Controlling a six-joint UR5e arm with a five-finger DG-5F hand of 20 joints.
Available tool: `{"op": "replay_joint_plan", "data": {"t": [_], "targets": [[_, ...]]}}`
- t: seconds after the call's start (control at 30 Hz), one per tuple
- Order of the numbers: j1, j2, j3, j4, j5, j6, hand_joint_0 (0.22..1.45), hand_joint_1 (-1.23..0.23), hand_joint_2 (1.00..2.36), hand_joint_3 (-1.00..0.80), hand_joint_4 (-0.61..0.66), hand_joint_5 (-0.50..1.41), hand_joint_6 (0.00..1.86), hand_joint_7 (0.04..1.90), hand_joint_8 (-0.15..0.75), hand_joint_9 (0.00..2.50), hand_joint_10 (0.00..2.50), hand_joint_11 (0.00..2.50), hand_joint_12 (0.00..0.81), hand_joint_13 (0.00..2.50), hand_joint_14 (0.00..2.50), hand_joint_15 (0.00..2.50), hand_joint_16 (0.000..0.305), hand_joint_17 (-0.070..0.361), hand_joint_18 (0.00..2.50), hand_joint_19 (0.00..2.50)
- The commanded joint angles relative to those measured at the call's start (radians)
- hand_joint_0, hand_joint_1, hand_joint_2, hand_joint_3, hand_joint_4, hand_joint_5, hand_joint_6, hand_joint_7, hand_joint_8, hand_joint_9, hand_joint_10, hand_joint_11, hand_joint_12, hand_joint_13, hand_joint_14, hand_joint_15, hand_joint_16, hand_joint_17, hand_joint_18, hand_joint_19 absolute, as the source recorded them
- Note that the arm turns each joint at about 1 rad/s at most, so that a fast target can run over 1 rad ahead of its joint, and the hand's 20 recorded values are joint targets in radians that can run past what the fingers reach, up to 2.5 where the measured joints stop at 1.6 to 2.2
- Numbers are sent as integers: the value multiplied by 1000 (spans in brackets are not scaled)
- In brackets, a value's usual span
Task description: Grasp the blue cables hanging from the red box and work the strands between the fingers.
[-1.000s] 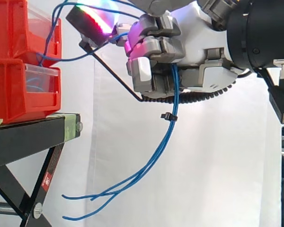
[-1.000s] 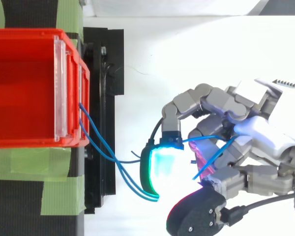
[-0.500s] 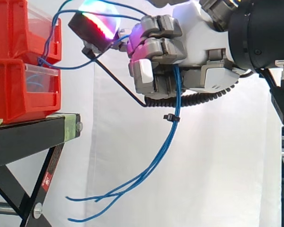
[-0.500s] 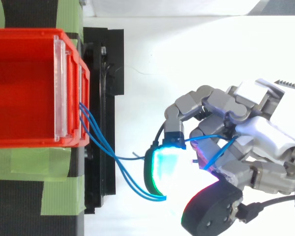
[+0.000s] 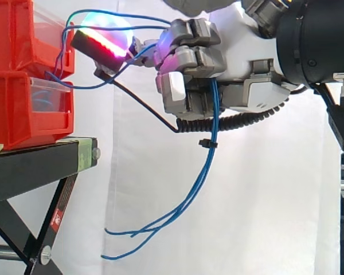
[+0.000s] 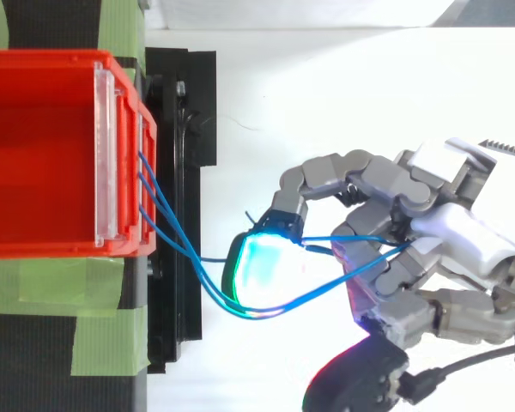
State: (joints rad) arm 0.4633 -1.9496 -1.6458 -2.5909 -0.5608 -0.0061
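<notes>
Several blue cables (image 5: 205,172) run out of the lower red box, pass over a glowing fingertip (image 5: 100,40) and drop down through the hand (image 5: 218,63), bound by a small black tie. Their loose ends dangle low near the stand. In the top view the blue cables (image 6: 266,311) leave the front of the red box (image 6: 43,154), loop round the cyan glowing fingertip (image 6: 262,262) and enter the curled fingers of the hand (image 6: 412,223). The hand is shut on the strands, to the right of the boxes.
Two red boxes are stacked on a black stand (image 5: 40,163) with green tape (image 6: 51,335) on top. A white curtain hangs behind. Open room lies below the hand and to the right of the stand.
The outstretched finger has reached further left toward the red box, carrying the strands along. The dangling cable ends have swung right and risen slightly.
</notes>
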Motion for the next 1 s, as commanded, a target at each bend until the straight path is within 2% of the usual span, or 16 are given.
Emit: {"op": "replay_joint_plan", "data": {"t": [0.0, 0.03, 0.1, 0.17, 0.4, 0.43, 0.57, 0.8, 0.97], "targets": [[0, 1, 0, 0, 4, 0, 861, -875, 1000, -1000, 277, -328, 820, 1108, 545, 1326, 2500, 2500, 672, 1690, 2500, 1934, 201, 151, 1950, 713], [0, 0, 0, 0, 4, 0, 887, -872, 1000, -1000, 275, -335, 910, 1072, 545, 1326, 2500, 2500, 672, 1690, 2500, 1934, 201, 151, 1950, 713], [0, 0, 0, 0, 4, 0, 918, -865, 1002, -932, 272, -321, 927, 1082, 545, 1326, 2500, 2500, 672, 1690, 2500, 1934, 201, 151, 1950, 713], [0, 1, 0, 0, 4, 0, 973, -860, 1008, -778, 275, -311, 1016, 1055, 545, 1326, 2500, 2500, 672, 1690, 2500, 1934, 201, 151, 1950, 713], [0, 0, 1, 0, 4, 0, 1044, -830, 1011, -686, 277, -271, 1192, 1012, 545, 1326, 2500, 2500, 672, 1690, 2500, 1934, 201, 151, 1950, 713], [0, 1, 1, 0, 4, 0, 1059, -808, 1014, -585, 277, -260, 1243, 999, 545, 1326, 2500, 2500, 672, 1690, 2500, 1934, 201, 151, 1950, 713], [0, 0, 0, 0, 4, 0, 1007, -756, 1015, -464, 279, -235, 1310, 1010, 545, 1326, 2500, 2500, 672, 1690, 2500, 1934, 201, 151, 1950, 713], [0, 0, 0, 0, 4, 0, 951, -698, 1014, -493, 292, -222, 1298, 1019, 545, 1326, 2500, 2500, 672, 1690, 2500, 1934, 201, 151, 1950, 713], [0, 1, 0, 0, 4, 0, 887, -584, 1014, -459, 310, -205, 1270, 1030, 545, 1326, 2500, 2500, 672, 1690, 2500, 1934, 201, 151, 1950, 713]]}}
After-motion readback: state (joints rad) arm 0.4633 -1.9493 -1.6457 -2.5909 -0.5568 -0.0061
